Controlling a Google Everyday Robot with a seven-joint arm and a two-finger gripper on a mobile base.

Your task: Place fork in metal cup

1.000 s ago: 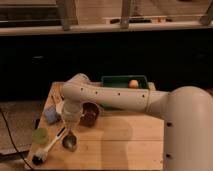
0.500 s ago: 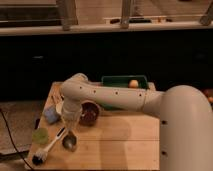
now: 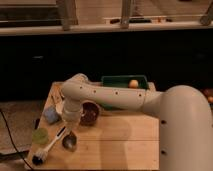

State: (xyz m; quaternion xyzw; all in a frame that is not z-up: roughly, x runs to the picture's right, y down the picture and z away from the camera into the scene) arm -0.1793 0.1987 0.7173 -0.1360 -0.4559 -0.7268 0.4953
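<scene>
The metal cup (image 3: 69,142), small and shiny, stands on the wooden table (image 3: 120,145) near its front left. My gripper (image 3: 70,125) hangs at the end of the white arm (image 3: 115,97), directly above the cup and close to it. The fork does not show clearly; I cannot tell whether it is in the gripper. A dark brown bowl (image 3: 90,113) sits just right of the gripper. A pale green cup (image 3: 40,135) stands to the left of the metal cup.
A white brush with a black head (image 3: 48,148) lies between the green cup and the metal cup. A blue sponge (image 3: 51,115) lies at the left. A green bin (image 3: 120,80) with an orange fruit (image 3: 133,83) stands at the back.
The arm has shifted only slightly; the gripper stays over the metal cup.
</scene>
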